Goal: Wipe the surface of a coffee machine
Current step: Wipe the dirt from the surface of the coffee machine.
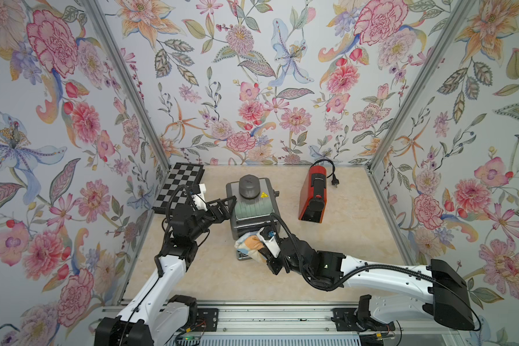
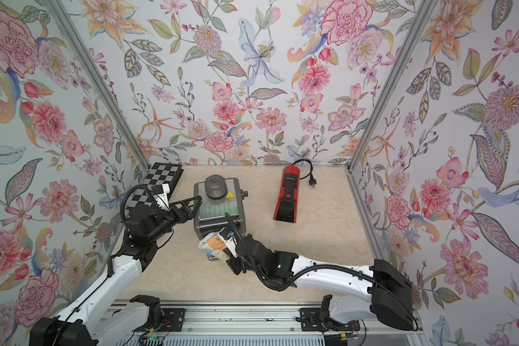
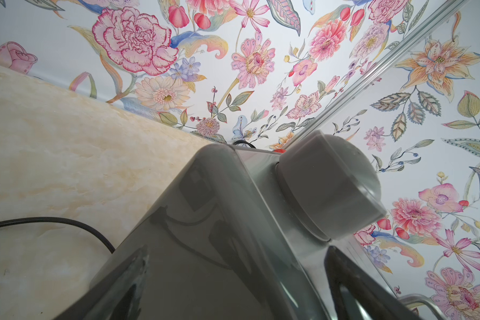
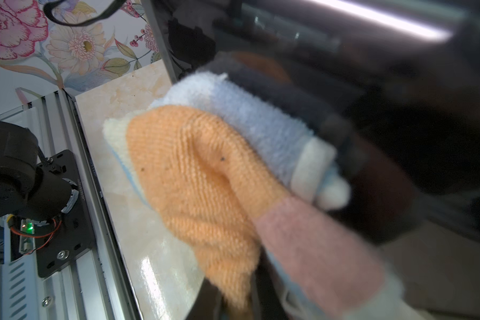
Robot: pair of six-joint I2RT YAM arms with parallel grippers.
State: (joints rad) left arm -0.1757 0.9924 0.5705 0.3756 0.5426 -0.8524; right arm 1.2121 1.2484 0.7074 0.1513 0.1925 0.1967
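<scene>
Cloth [image 1: 248, 243], fuzzy orange-blue, pinched by right end effector [image 1: 259, 250], should be rubbed flat on grey coffee machine [image 1: 252, 206]; left end effector [image 1: 229, 206] is spread.

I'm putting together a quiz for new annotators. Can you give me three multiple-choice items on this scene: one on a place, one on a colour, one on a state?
1. Where does the checkerboard lie?
A. back left corner of the table
B. front right corner
C. centre

2. The slim coffee machine beside the plug cord is:
A. grey
B. red
C. white

3. The right claw is:
A. open above the table
B. shut on the cloth
C. shut, empty

Answers:
1 A: the board sits at the back by the left wall.
2 B: its casing is red.
3 B: the cloth bunches out of the claw against the front of the grey coffee machine.
</scene>
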